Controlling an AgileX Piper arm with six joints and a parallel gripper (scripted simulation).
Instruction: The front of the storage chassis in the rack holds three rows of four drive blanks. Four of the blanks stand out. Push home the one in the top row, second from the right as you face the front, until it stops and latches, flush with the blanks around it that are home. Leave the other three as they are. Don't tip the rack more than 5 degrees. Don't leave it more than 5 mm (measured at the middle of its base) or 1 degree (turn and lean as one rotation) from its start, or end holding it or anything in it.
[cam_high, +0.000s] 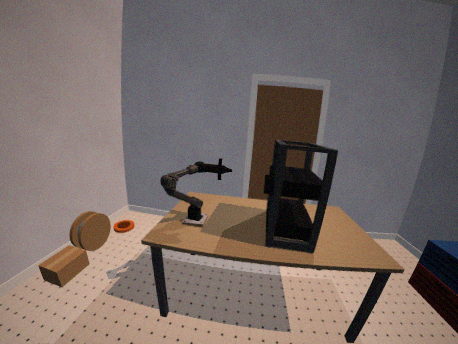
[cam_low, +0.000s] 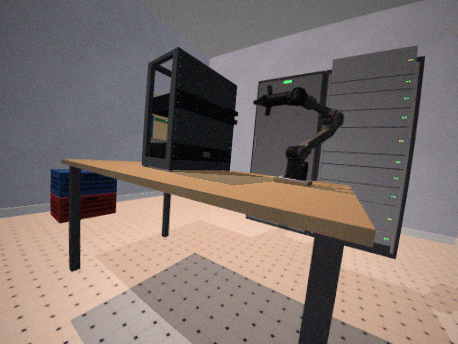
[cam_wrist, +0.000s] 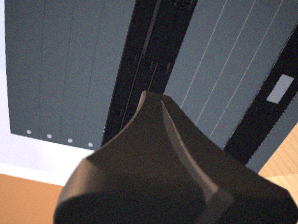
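The black rack (cam_high: 298, 195) stands on the right half of the wooden table, with the dark storage chassis (cam_high: 292, 182) at mid height. In the exterior view the rack (cam_low: 187, 112) shows its front at a slant, and an open side. The drive blanks on the chassis front are too dark and small to tell apart. My gripper (cam_high: 227, 170) is shut with nothing in it. It hovers level with the chassis, a clear gap to the left of the rack's front, and it also shows in the exterior view (cam_low: 257, 101). In the wrist view the shut fingers (cam_wrist: 152, 102) fill the lower frame, pointing at a dark upright strip of the rack.
The arm's base (cam_high: 194, 218) sits at the table's left. A brown door (cam_high: 285, 140) is behind the rack. A grey server cabinet (cam_low: 367, 145) stands behind the arm. Blue and red crates (cam_low: 82, 200), a cardboard box (cam_high: 63, 265), a wooden spool (cam_high: 90, 231) and an orange ring (cam_high: 124, 226) lie on the floor.
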